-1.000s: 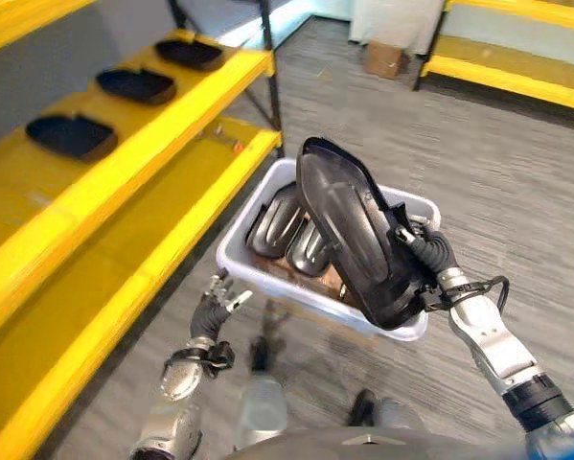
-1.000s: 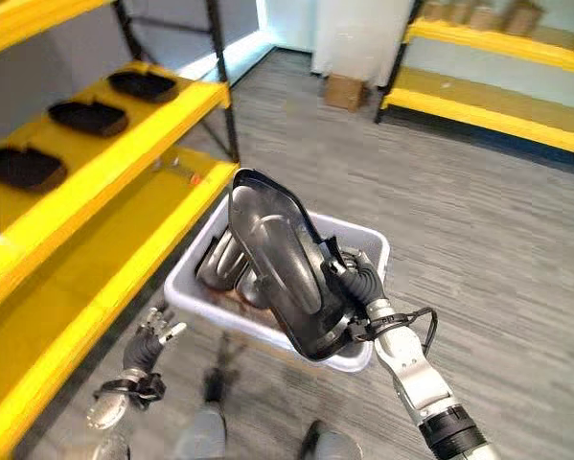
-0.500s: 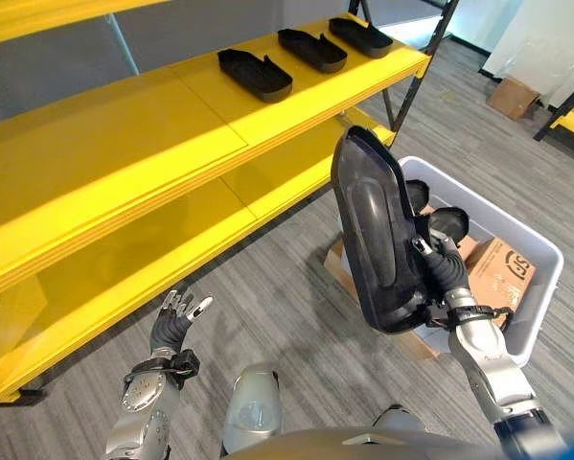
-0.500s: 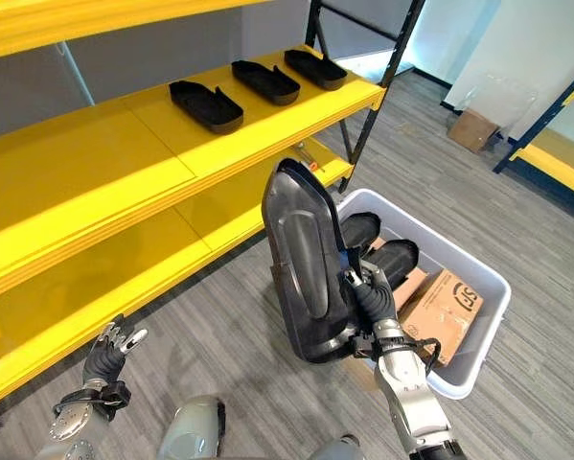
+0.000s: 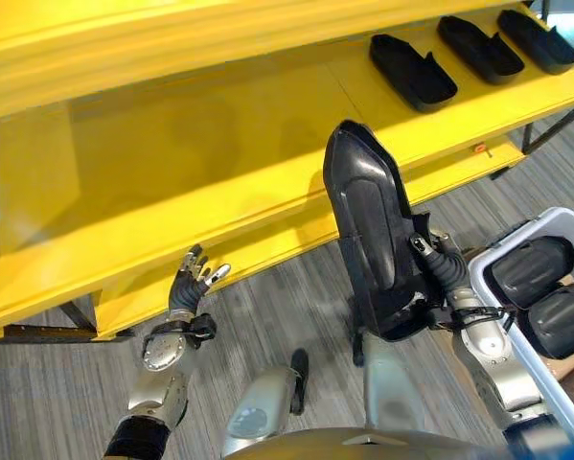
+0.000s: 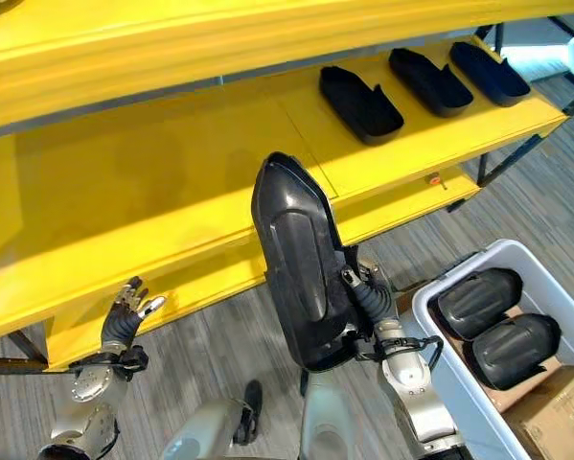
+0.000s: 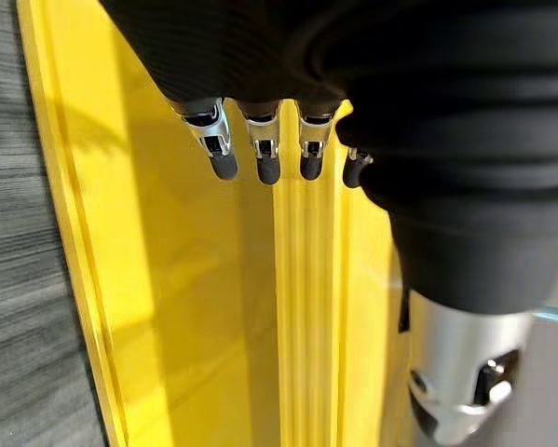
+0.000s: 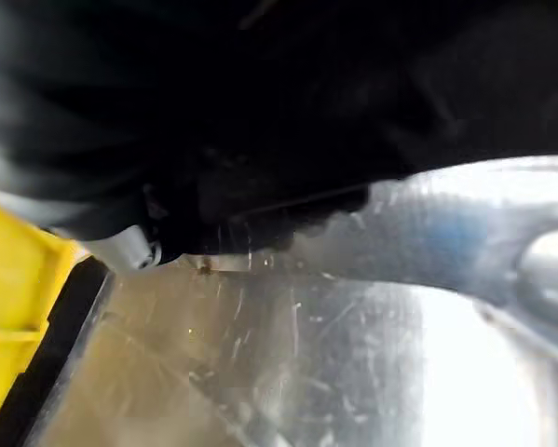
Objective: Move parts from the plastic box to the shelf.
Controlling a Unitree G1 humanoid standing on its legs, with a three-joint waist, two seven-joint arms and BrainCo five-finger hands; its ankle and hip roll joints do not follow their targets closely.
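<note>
Turned from the plastic box (image 5: 555, 316) toward the yellow shelf (image 5: 219, 153): black part (image 5: 368, 240) upright in right hand's (image 5: 440, 273) curled grasp, ready for placing; left hand (image 5: 193, 287) relaxed, empty.

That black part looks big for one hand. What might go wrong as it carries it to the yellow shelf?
The right hand grips the large black part only near its lower end, so the tall piece could tip or slip out. Held upright, its top stands near the yellow shelf edge and might knock it on the way in. Three parts already lie on the shelf, so a careless placement could bump them. The left hand is open, giving no support.
</note>
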